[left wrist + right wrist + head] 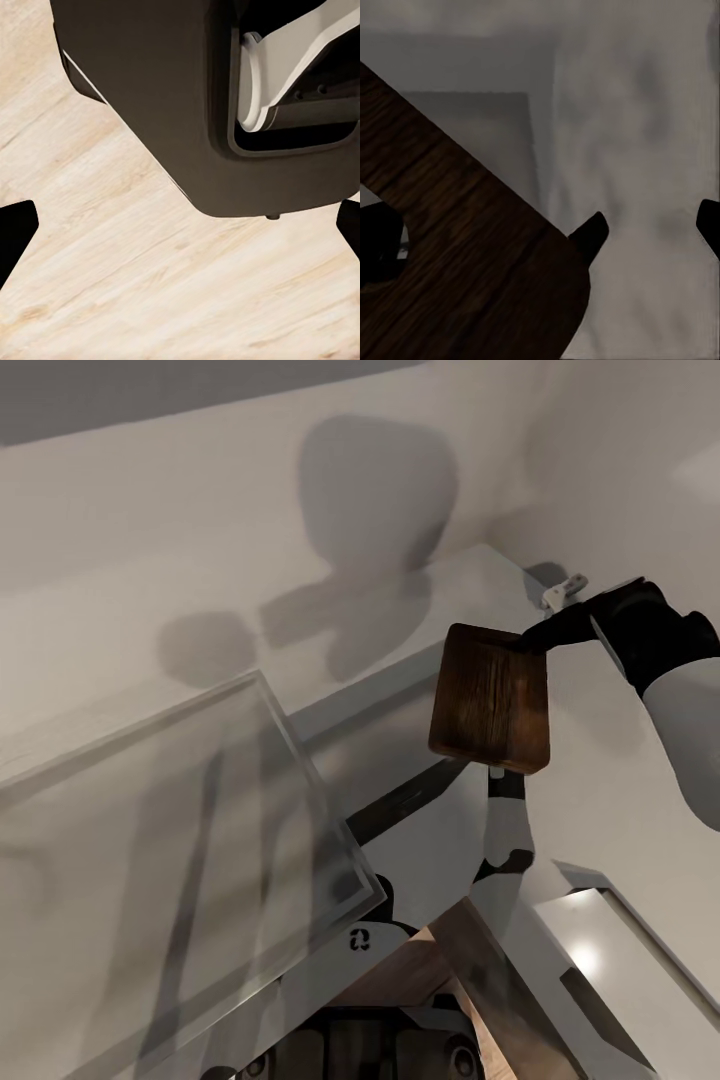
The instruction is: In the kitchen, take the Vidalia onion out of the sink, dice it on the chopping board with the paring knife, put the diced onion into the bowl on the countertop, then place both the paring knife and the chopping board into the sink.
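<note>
**Board held aloft at right, clear of any surface**

Pale wall [150,540] across the far side of the head view, crossed by soft grey shadows. At near left, a large tilted glass pane [170,840], see-through, with dark streaks showing behind it. At near right, a glossy pale slab [610,950] catching a bright highlight; not clear what it belongs to.

Right of centre, the chopping board [492,698]: dark brown wood, rounded corners, raised in the air and turned nearly face-on to the head camera, touching nothing below. Held at its far right corner by the right gripper [535,637], black, jaws spread wide. Behind that, the black wrist and pale forearm running off the right edge. In the right wrist view, the same board [465,255] crossing the frame on a slant, one dark fingertip [592,232] showing just past its edge, blurred grey surroundings beyond.

Below the board in the head view, a slim white-and-black arm segment [505,830] pointing down toward the robot's base.

In the left wrist view, light wooden floor [150,277] and the dark body of the robot's base [165,97]. Left gripper [180,229] with fingertips at opposite edges of that frame: jaws spread wide, holding nothing.
</note>
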